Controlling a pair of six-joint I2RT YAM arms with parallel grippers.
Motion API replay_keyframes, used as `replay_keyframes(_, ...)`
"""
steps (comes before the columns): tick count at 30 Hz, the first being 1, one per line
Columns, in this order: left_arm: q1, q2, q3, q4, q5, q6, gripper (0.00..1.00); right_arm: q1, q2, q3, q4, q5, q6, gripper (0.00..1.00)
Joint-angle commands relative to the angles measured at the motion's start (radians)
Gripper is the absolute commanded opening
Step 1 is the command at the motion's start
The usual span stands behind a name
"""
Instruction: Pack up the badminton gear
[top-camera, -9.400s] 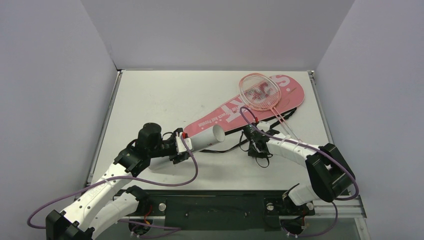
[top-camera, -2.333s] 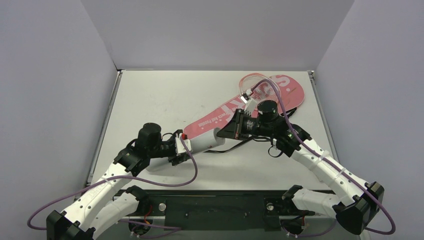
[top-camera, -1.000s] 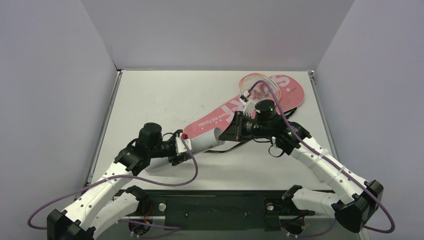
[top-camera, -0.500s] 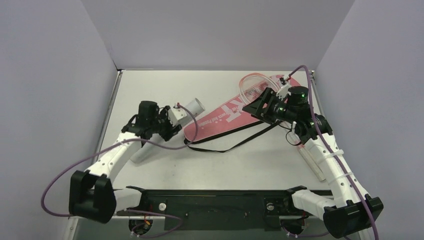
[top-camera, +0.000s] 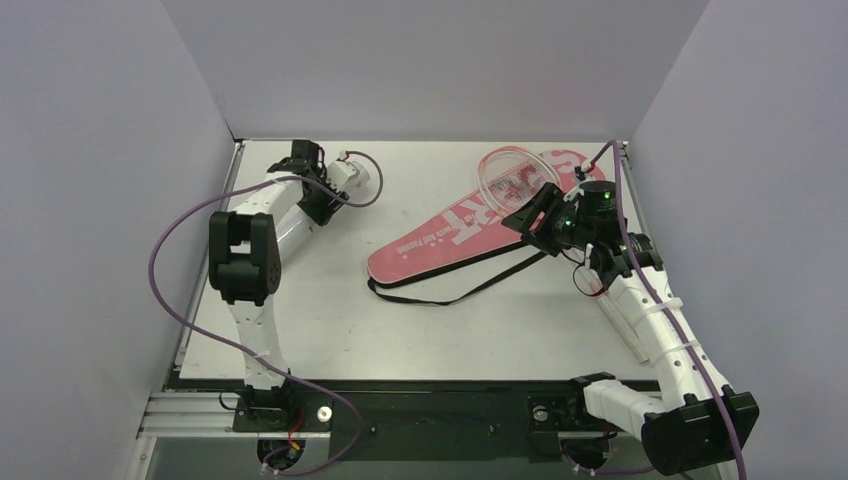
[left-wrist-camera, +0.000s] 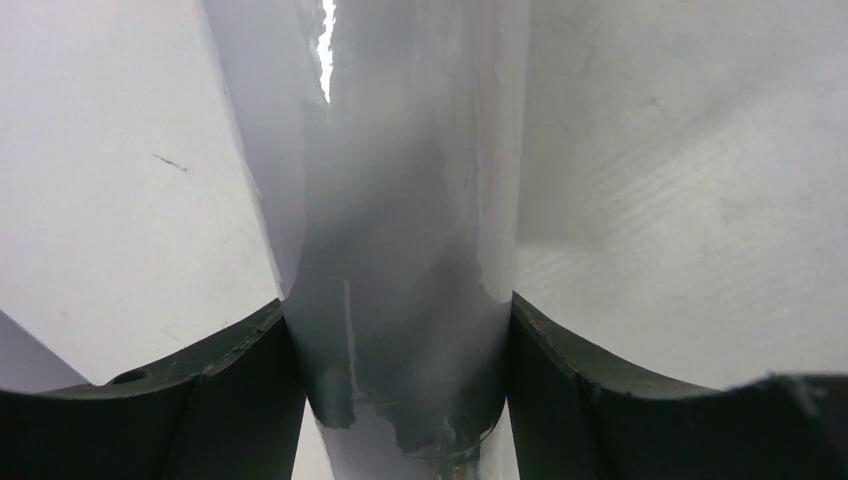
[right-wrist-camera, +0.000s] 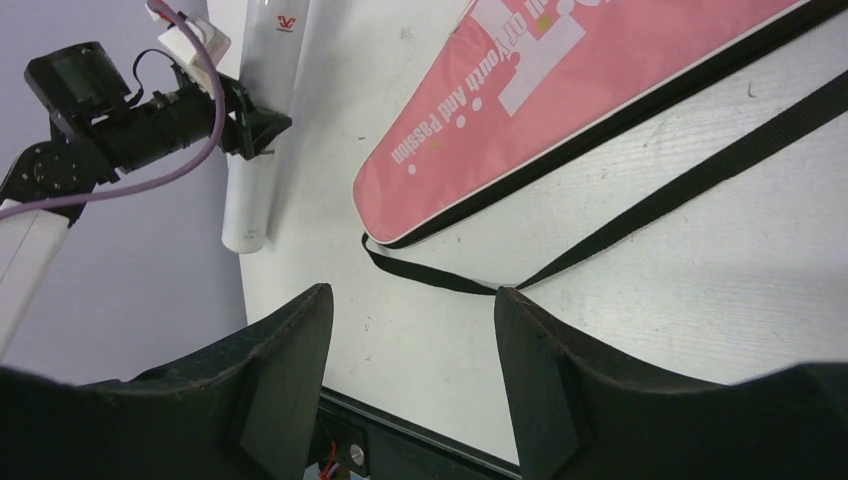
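Rackets (top-camera: 512, 180) lie on the pink cover (top-camera: 470, 225) at the upper right of the overhead frame, where we see our right fingers (right-wrist-camera: 280, 380) spread and empty near it, while our left fingers (left-wrist-camera: 220, 400) pinch the long white tube (right-wrist-camera: 268, 80) at upper left.

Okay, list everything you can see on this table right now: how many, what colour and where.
white tube: one, white, along the far-left table edge, gripped
racket cover: one, pink with white lettering, flat at mid-right
strap: one, black, trailing in front of the cover
rackets: number unclear, pink frames, on the cover's wide end
table: one, white
left pincer: one, black, shut on the tube
right pincer: one, black, open and empty, by the cover's wide end
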Motion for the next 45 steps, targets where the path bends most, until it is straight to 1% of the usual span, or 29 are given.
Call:
replay_keyframes(1, 0.024, 0.13, 0.197, -0.109, -0.118, -0.056, 0.0, -0.016, -0.008, -0.02, -0.014, 0.028, 0.0, 0.56)
replay_keyframes(3, 0.037, 0.179, 0.245, -0.095, -0.131, -0.082, 0.0, -0.018, -0.007, -0.022, -0.015, 0.028, 0.001, 0.56)
replay_keyframes(7, 0.073, 0.223, 0.245, -0.039, -0.148, -0.102, 0.0, -0.021, 0.006, -0.015, -0.018, 0.019, 0.001, 0.56)
replay_keyframes(9, 0.077, 0.227, 0.226, -0.01, -0.157, -0.104, 0.04, -0.022, 0.016, -0.008, -0.018, 0.013, 0.002, 0.56)
replay_keyframes(10, 0.076, 0.221, 0.219, -0.002, -0.159, -0.105, 0.11, -0.022, 0.025, -0.006, -0.017, 0.011, 0.004, 0.56)
replay_keyframes(11, 0.073, 0.218, 0.206, 0.008, -0.158, -0.109, 0.15, -0.021, 0.029, -0.004, -0.017, 0.006, 0.004, 0.56)
replay_keyframes(12, 0.071, 0.211, 0.2, 0.01, -0.158, -0.11, 0.28, -0.021, 0.041, -0.001, -0.019, 0.006, 0.008, 0.56)
replay_keyframes(13, 0.068, 0.207, 0.192, 0.014, -0.157, -0.114, 0.35, -0.022, 0.048, 0.004, -0.028, 0.011, 0.009, 0.56)
replay_keyframes(14, 0.068, 0.198, 0.189, 0.013, -0.153, -0.117, 0.55, -0.021, 0.062, 0.012, -0.037, 0.016, 0.006, 0.58)
replay_keyframes(15, 0.068, 0.185, 0.184, 0.01, -0.142, -0.123, 0.62, -0.02, 0.069, 0.015, -0.053, 0.026, 0.003, 0.59)
replay_keyframes(16, 0.068, 0.176, 0.183, 0.009, -0.136, -0.126, 0.74, -0.02, 0.076, 0.017, -0.057, 0.031, 0.001, 0.62)
replay_keyframes(18, 0.068, 0.14, 0.18, -0.004, -0.11, -0.127, 0.78, -0.02, 0.081, 0.018, -0.062, 0.041, -0.005, 0.67)
replay_keyframes(24, 0.066, 0.004, 0.215, -0.053, -0.033, -0.126, 0.82, -0.018, 0.1, 0.037, -0.087, 0.059, -0.026, 0.75)
replay_keyframes(29, 0.055, -0.058, 0.346, -0.136, -0.038, -0.159, 0.85, -0.019, 0.111, 0.053, -0.111, 0.092, -0.049, 0.8)
replay_keyframes(30, 0.04, -0.067, 0.372, -0.165, -0.017, -0.177, 0.85, -0.02, 0.114, 0.056, -0.122, 0.111, -0.052, 0.85)
replay_keyframes(31, 0.029, -0.094, 0.373, -0.173, 0.018, -0.185, 0.85, -0.021, 0.12, 0.058, -0.134, 0.121, -0.059, 0.87)
replay_keyframes(32, -0.004, -0.132, 0.344, -0.177, 0.036, -0.197, 0.85, -0.024, 0.124, 0.06, -0.14, 0.148, -0.068, 0.88)
replay_keyframes(33, -0.061, -0.154, 0.282, -0.163, 0.057, -0.2, 0.86, -0.026, 0.134, 0.067, -0.157, 0.167, -0.074, 0.89)
replay_keyframes(34, -0.098, -0.196, 0.245, -0.153, 0.061, -0.198, 0.86, -0.029, 0.141, 0.073, -0.166, 0.213, -0.087, 0.89)
replay_keyframes(35, -0.175, -0.215, 0.16, -0.132, 0.067, -0.196, 0.86, -0.032, 0.155, 0.086, -0.188, 0.24, -0.092, 0.89)
replay_keyframes(36, -0.218, -0.245, 0.116, -0.121, 0.069, -0.195, 0.86, -0.038, 0.161, 0.092, -0.195, 0.301, -0.099, 0.89)
replay_keyframes(37, -0.302, -0.253, 0.042, -0.096, 0.077, -0.193, 0.86, -0.042, 0.17, 0.101, -0.2, 0.328, -0.102, 0.87)
replay_keyframes(38, -0.339, -0.258, 0.008, -0.081, 0.08, -0.192, 0.86, -0.044, 0.174, 0.103, -0.198, 0.398, -0.105, 0.84)
replay_keyframes(39, -0.406, -0.255, -0.048, -0.049, 0.081, -0.194, 0.86, -0.044, 0.173, 0.102, -0.184, 0.451, -0.106, 0.83)
replay_keyframes(41, -0.473, -0.226, -0.093, 0.0, 0.087, -0.19, 0.87, -0.043, 0.168, 0.092, -0.167, 0.499, -0.103, 0.81)
replay_keyframes(43, -0.512, -0.182, -0.105, 0.052, 0.087, -0.184, 0.87, -0.042, 0.171, 0.086, -0.167, 0.514, -0.104, 0.8)
replay_keyframes(45, -0.528, -0.128, -0.082, 0.083, 0.09, -0.191, 0.86, -0.042, 0.177, 0.084, -0.183, 0.519, -0.112, 0.79)
